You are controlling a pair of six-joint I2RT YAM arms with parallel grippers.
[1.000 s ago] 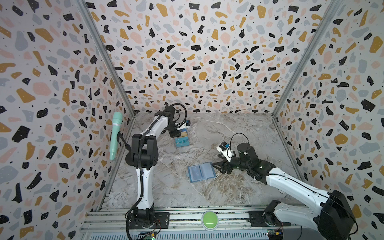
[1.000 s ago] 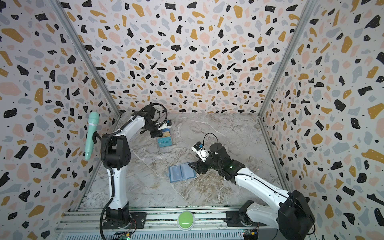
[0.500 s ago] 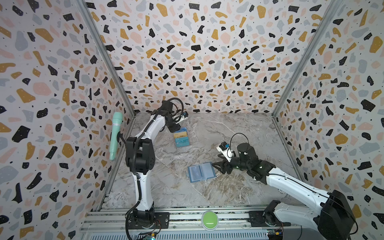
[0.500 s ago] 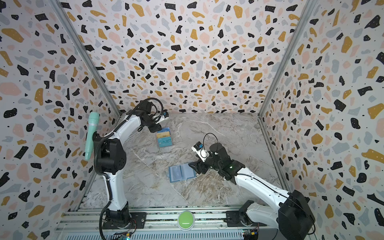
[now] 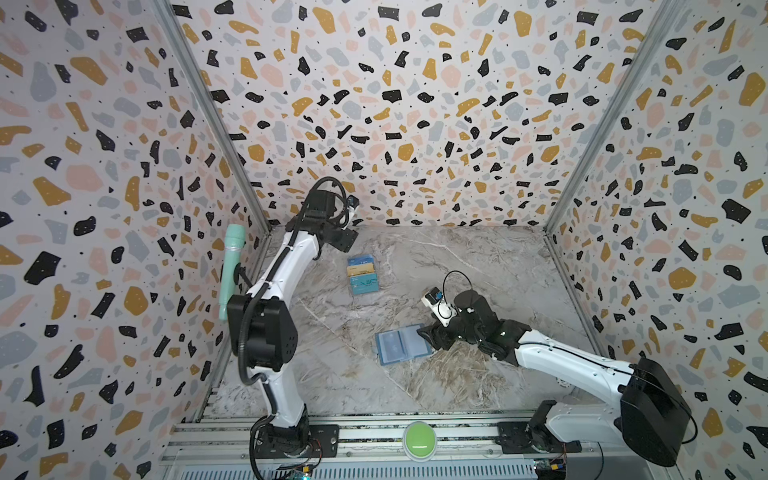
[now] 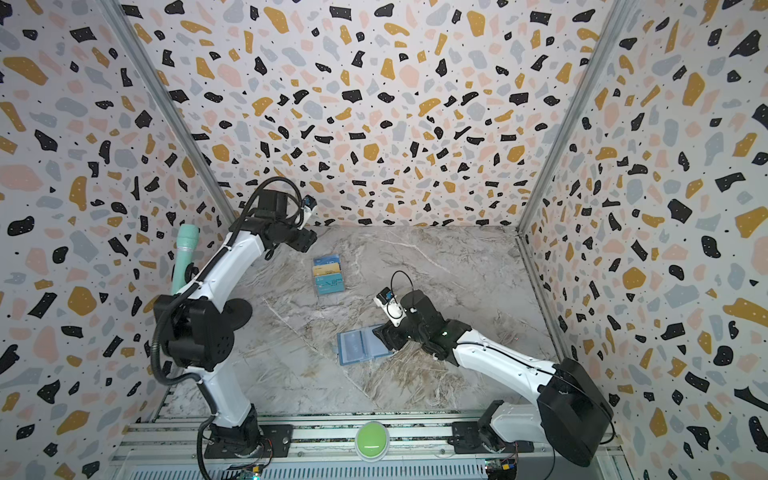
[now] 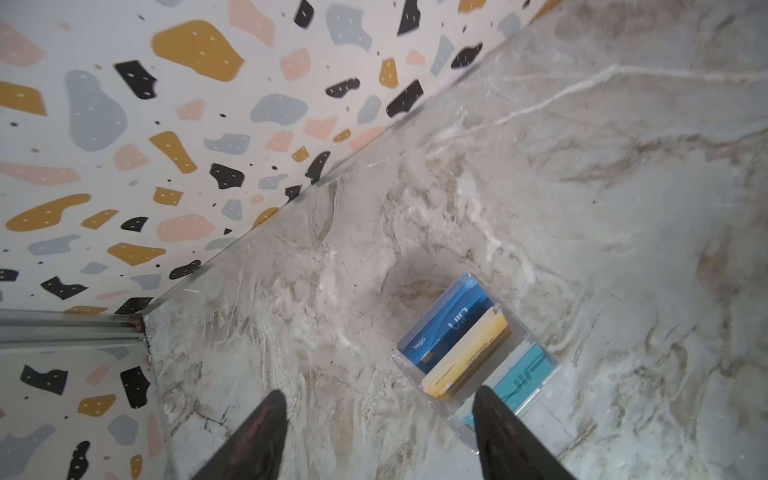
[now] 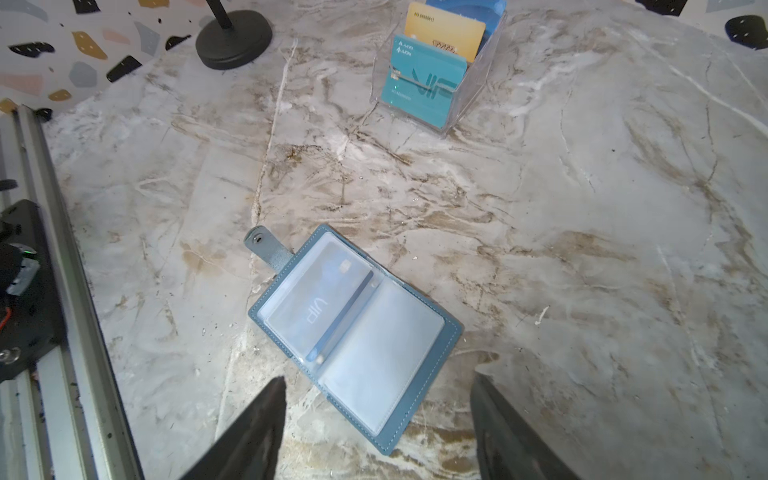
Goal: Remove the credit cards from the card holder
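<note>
Card holder point(image 8: 415, 353) open flat on the marble tabletop point(image 5: 478, 257), near the middle, inner pockets facing up. Snap tab point(image 8: 266, 245) sticking out from the middle of one outer edge, flat on the marble. Shows a pale card point(image 8: 316, 307) marked VIP under one clear pocket. Blue strip along the fold is perhaps the edge of another card, too fogged by the plastic to tell.

Right gripper point(image 8: 378, 378) low at the holder's right-hand edge in both top views. Fingers spread wide, one corner of the holder lying between them, neither finger touching it; grips nothing.

Farther back and to the left, well apart from the holder: clear tiered rack point(image 8: 478, 83) with more credit cards point(image 7: 465, 353) standing upright in it, blue at the back, gold in the middle, teal in front.

Left gripper point(image 7: 380, 392) raised near the back-left corner, behind the rack. Fingers wide apart, marble and part of the rack showing between them, carrying nothing.
</note>
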